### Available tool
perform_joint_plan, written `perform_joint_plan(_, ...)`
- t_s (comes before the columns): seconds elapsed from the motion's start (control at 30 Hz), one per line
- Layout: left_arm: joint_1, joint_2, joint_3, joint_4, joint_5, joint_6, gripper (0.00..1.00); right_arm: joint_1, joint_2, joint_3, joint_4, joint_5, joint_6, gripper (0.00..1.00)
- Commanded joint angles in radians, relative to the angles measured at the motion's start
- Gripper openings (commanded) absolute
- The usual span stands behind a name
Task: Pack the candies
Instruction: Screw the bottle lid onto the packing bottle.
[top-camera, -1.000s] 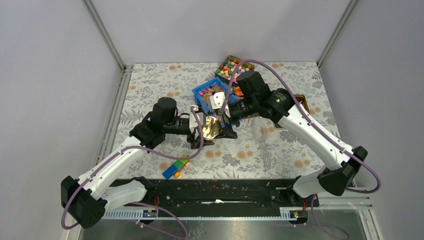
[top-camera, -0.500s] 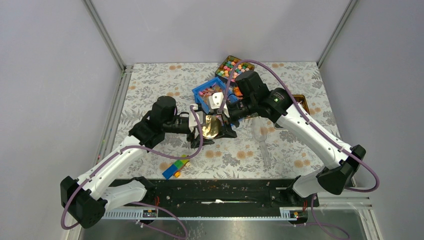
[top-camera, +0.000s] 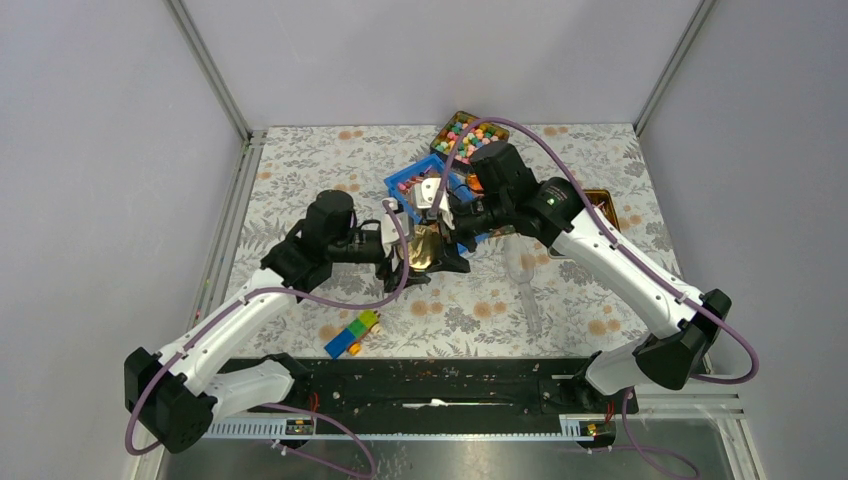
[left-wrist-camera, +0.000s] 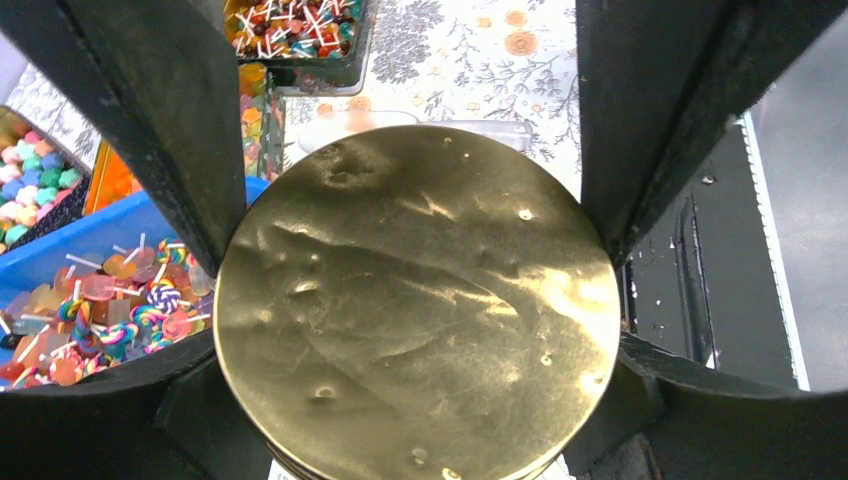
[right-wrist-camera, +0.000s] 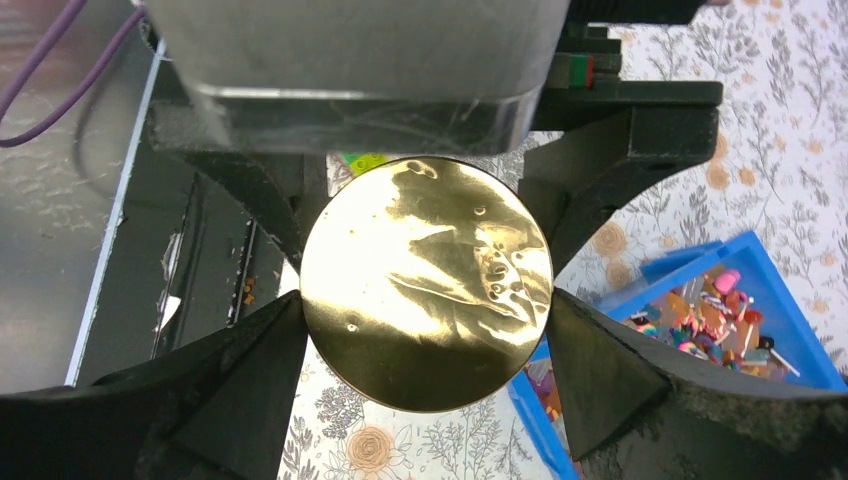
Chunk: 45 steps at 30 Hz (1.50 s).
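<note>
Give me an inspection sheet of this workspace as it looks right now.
Surface: floral tablecloth, flat.
Job's things: candies in dark tray; gold round tin between both arms.
Clutter: blue bin of lollipops, pastel balls, toy blocks, clear plastic utensil.
Grippers: left gripper and right gripper both shut on the tin.
Cables: purple cable along each arm.
Surroundings: grey walls, metal rails, black strip at the front.

From above, the gold tin (top-camera: 424, 247) is partly hidden between the left gripper (top-camera: 404, 256) and the right gripper (top-camera: 443, 238). The right arm covers most of the tray (top-camera: 603, 197) near the table's right edge. In the left wrist view the candies (left-wrist-camera: 295, 22) are cut off by the top edge and the tin's lower rim by the bottom edge. A clear thing (left-wrist-camera: 315, 130) behind the tin is blurred.
</note>
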Motion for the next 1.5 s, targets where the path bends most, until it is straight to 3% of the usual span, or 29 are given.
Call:
perform_joint_plan(0.0,-0.002,0.0,0.055,0.268,-0.072,-0.115,0.52,0.056,0.005,-0.035,0.082,0.094,0.102,0.69)
perform_joint_plan(0.27,-0.003,0.017,0.058,0.347,-0.199,-0.166,0.49,0.117,0.01,-0.057,0.158,0.27,0.215,0.71)
perform_joint_plan(0.4,-0.003,0.02,0.057,0.34,-0.181,-0.147,0.5,0.126,0.011,-0.057,0.159,0.269,0.224,0.81)
perform_joint_plan(0.53,-0.002,0.002,0.044,0.279,-0.145,-0.094,0.51,0.124,-0.018,-0.08,0.158,0.257,0.192,0.98)
perform_joint_plan(0.8,0.0,-0.047,0.014,0.087,-0.103,0.026,0.52,0.119,-0.121,-0.179,0.152,0.282,0.133,1.0)
perform_joint_plan(1.03,0.001,-0.069,0.003,0.022,-0.066,0.08,0.53,0.071,-0.198,-0.19,0.06,0.303,0.084,1.0)
perform_joint_plan(1.27,0.002,-0.07,0.009,-0.038,0.05,0.158,0.53,-0.057,-0.255,-0.177,0.054,0.068,0.024,1.0)
perform_joint_plan(1.47,0.004,-0.063,0.037,-0.097,0.224,0.224,0.52,-0.076,-0.23,-0.134,0.052,-0.13,-0.05,1.0)
